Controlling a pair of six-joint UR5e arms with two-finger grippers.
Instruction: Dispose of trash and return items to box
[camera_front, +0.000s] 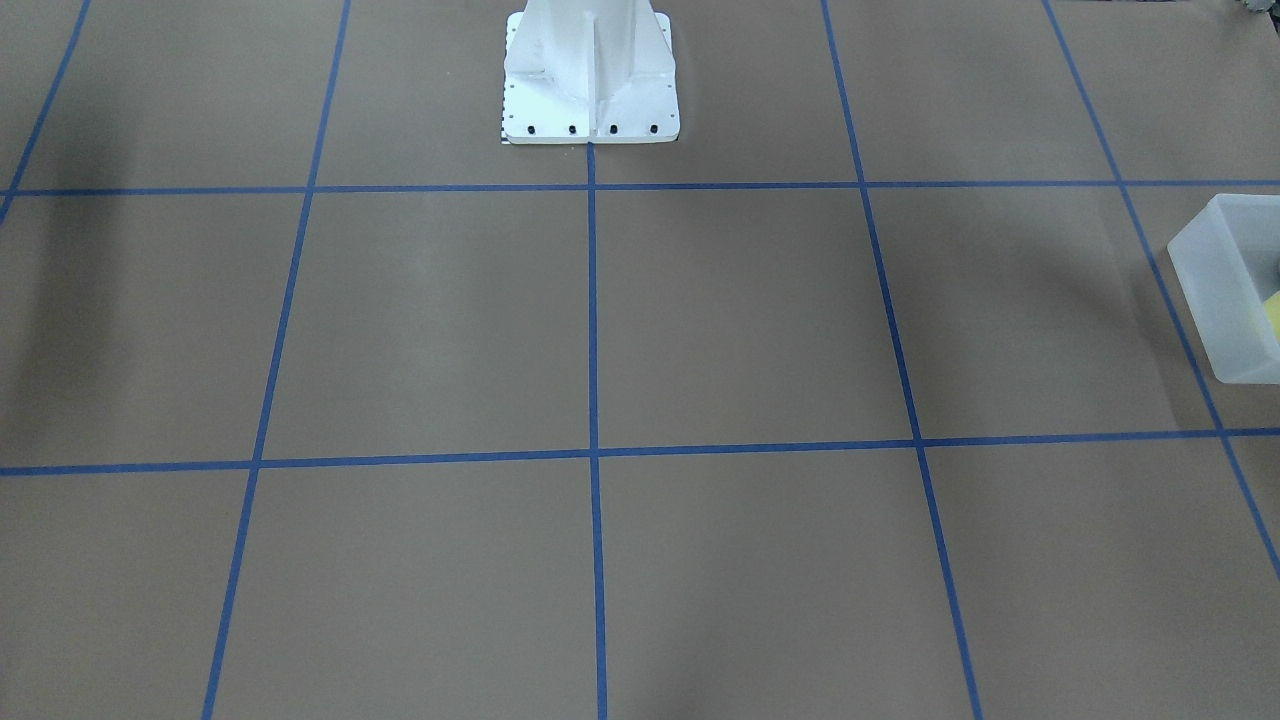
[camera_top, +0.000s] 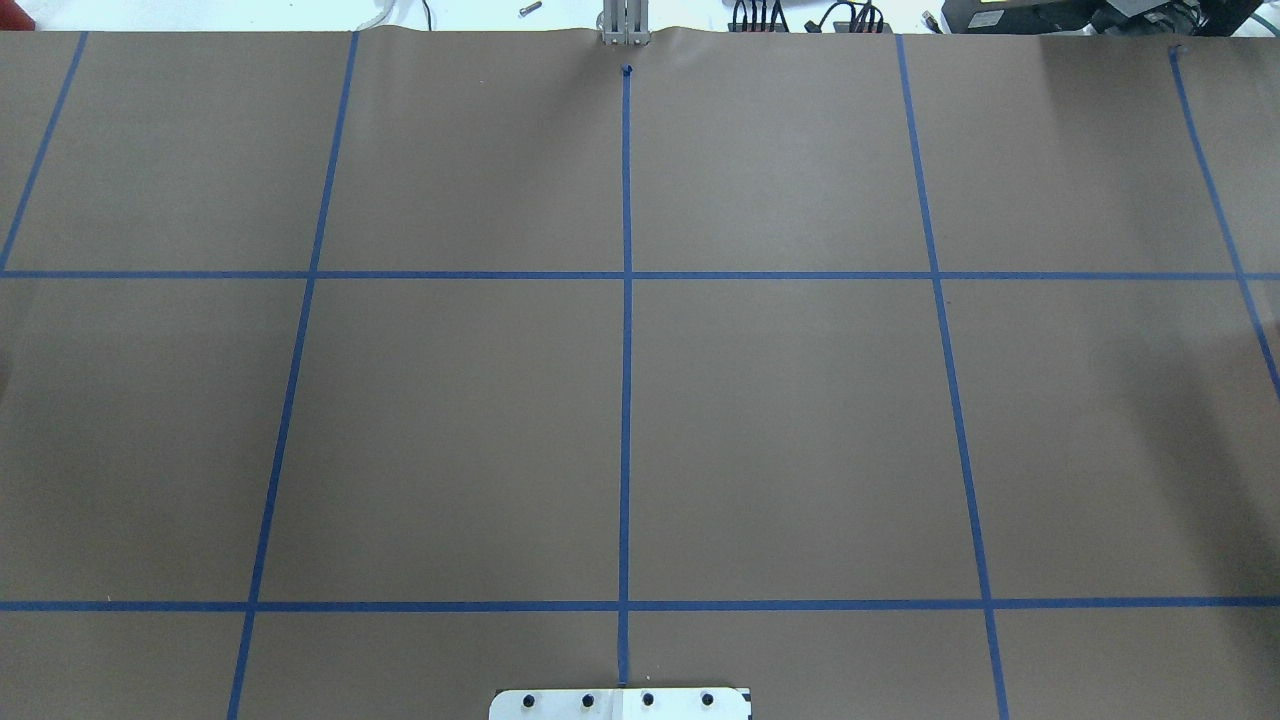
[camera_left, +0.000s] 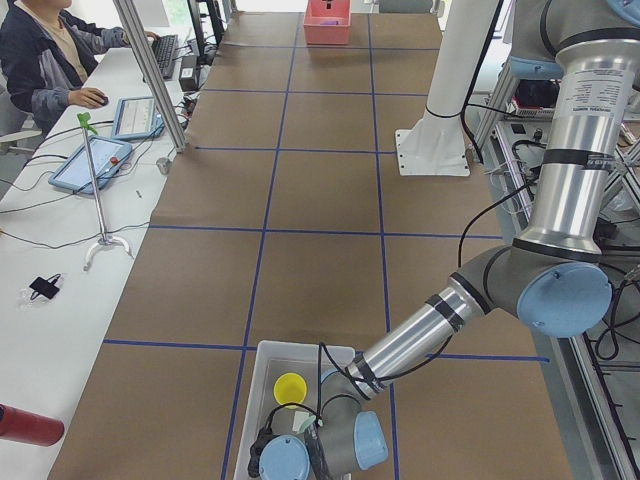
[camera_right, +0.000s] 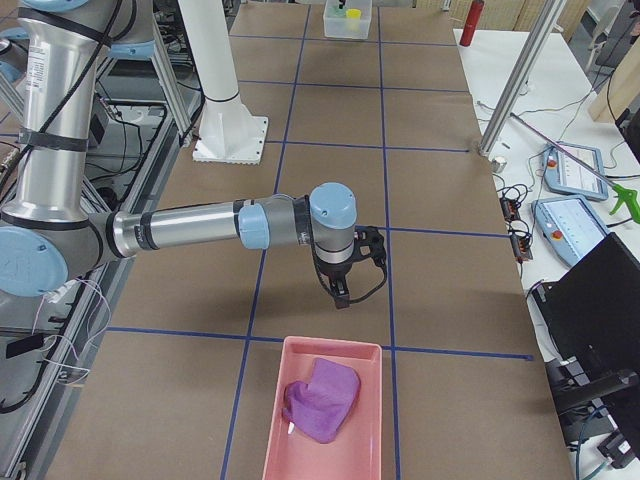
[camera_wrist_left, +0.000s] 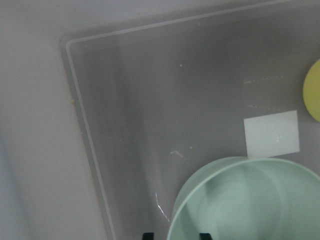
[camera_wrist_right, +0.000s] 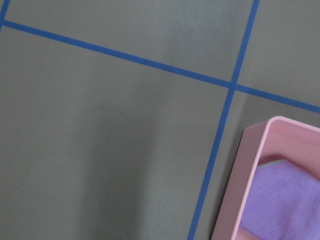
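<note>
The box (camera_left: 262, 372) is a frosted-white bin at the table's left end; it also shows in the front view (camera_front: 1215, 290) and far off in the right side view (camera_right: 348, 24). The yellow cup (camera_left: 290, 388) stands inside it and shows at the edge of the left wrist view (camera_wrist_left: 313, 90). The mint-green bowl (camera_wrist_left: 245, 200) sits inside the box under my left gripper (camera_wrist_left: 175, 235), whose two dark fingertips (camera_wrist_left: 147, 235) straddle the bowl's rim with gaps on both sides, so it is open. My right gripper (camera_right: 341, 298) points down over bare table; whether it is open or shut I cannot tell.
A pink tray (camera_right: 275, 400) holding a purple cloth (camera_right: 322, 398) lies at the table's right end, just beside my right gripper; it shows in the right wrist view (camera_wrist_right: 250, 175). A white label (camera_wrist_left: 271, 132) sticks to the box floor. An operator (camera_left: 45, 50) sits at a side desk.
</note>
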